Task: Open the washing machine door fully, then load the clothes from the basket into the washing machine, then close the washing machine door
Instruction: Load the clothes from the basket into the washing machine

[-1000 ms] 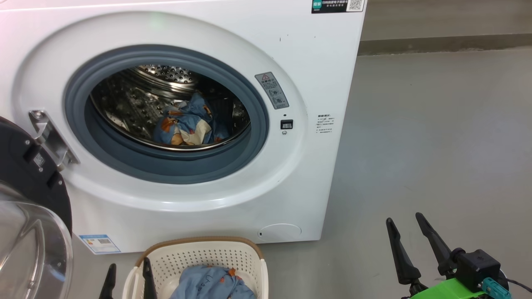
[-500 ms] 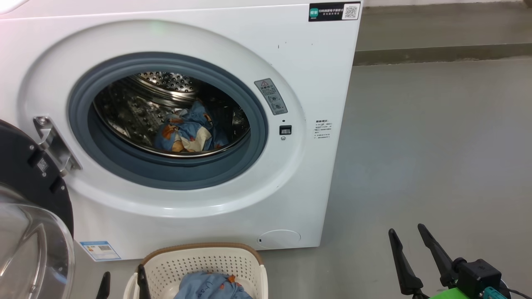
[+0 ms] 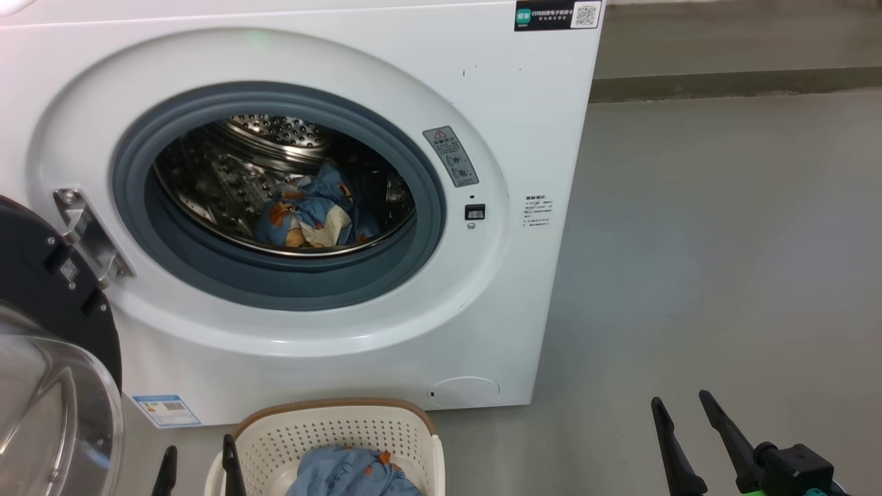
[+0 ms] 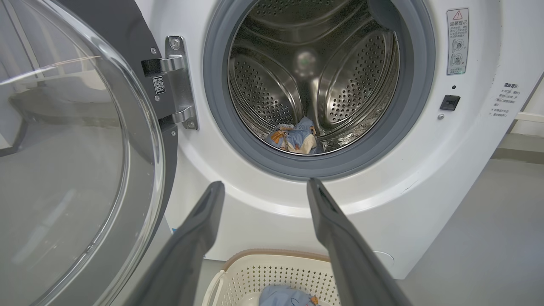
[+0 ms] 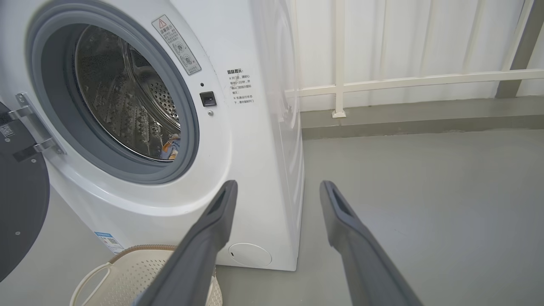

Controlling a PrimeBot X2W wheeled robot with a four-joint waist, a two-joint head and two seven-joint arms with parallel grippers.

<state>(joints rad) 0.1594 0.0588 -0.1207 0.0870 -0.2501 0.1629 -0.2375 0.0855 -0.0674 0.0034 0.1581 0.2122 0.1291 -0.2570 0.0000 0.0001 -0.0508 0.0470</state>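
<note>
The clothes point(image 3: 313, 213): one light blue bundle with orange-brown patches and white lining lies low in the steel drum point(image 3: 275, 131). A second blue piece sits in the basket point(image 3: 413, 427), on the floor point(image 3: 723, 241) just in front of the washing machine point(image 3: 524, 138). The washing machine door point(image 3: 41, 275) is swung out to the left on its hinge point(image 3: 86, 231), glass bowl bulging outward.

The left gripper point(image 3: 198, 443): fingers spread wide, empty, at the basket's left edge; contact cannot be told.

The right gripper point(image 3: 681, 396): fingers spread wide, empty, over bare floor right of the machine.
</note>
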